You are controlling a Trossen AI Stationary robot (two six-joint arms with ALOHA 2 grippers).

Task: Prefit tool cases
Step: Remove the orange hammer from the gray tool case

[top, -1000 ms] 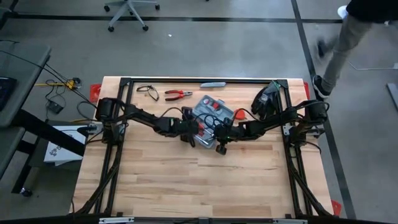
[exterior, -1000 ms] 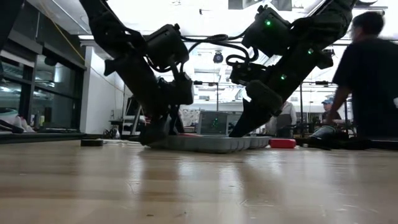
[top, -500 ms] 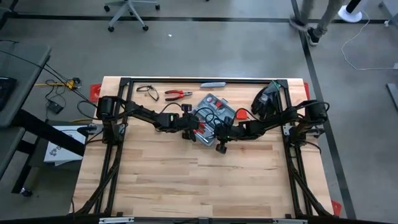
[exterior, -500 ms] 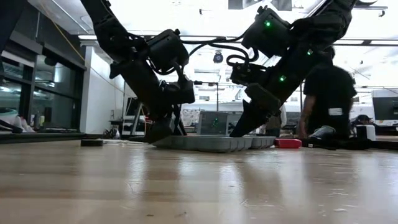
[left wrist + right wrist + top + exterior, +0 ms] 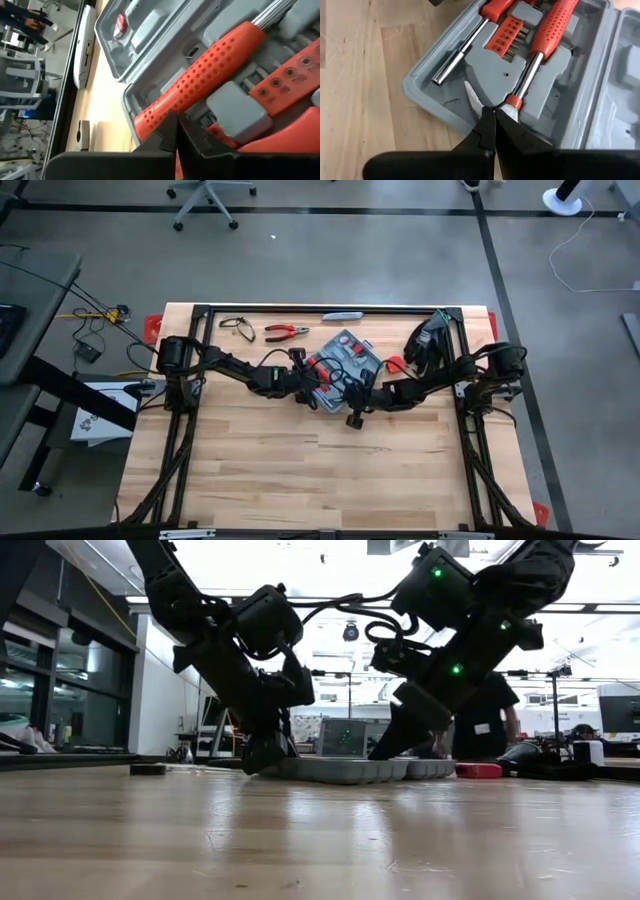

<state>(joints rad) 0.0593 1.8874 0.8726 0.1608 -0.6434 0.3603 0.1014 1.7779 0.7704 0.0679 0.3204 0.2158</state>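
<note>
Two dark arms reach in from the left and right sides of the desk (image 5: 300, 470) and meet at the case (image 5: 345, 360). It lies open and flat near the middle of the far edge. It is grey inside, with shaped slots.

The left tool (image 5: 176, 131) is at the case's left end. Its fingers are pressed together. They sit right at the butt of a red dotted handle (image 5: 200, 80) that lies in a slot. They do not pinch it. A red bit holder (image 5: 285, 80) lies beside that handle.

The right tool (image 5: 493, 122) is at the case's near edge. Its fingers are pressed together too, with nothing between them. Their tips are just above a shiny shaft with a red collar (image 5: 512, 103). A second shiny shaft (image 5: 460, 55) lies in the slot next to it.

From the low view, both arms lean down onto the case (image 5: 345, 770) from above. A small red thing (image 5: 478, 770) lies on the desk to its right.

Red pliers (image 5: 285, 331) and glasses (image 5: 236, 326) lie near the far edge, left of the case. A black bag-like thing (image 5: 428, 340) sits near the far right corner.

A person in a dark top (image 5: 485, 720) is in the room behind the desk.
</note>
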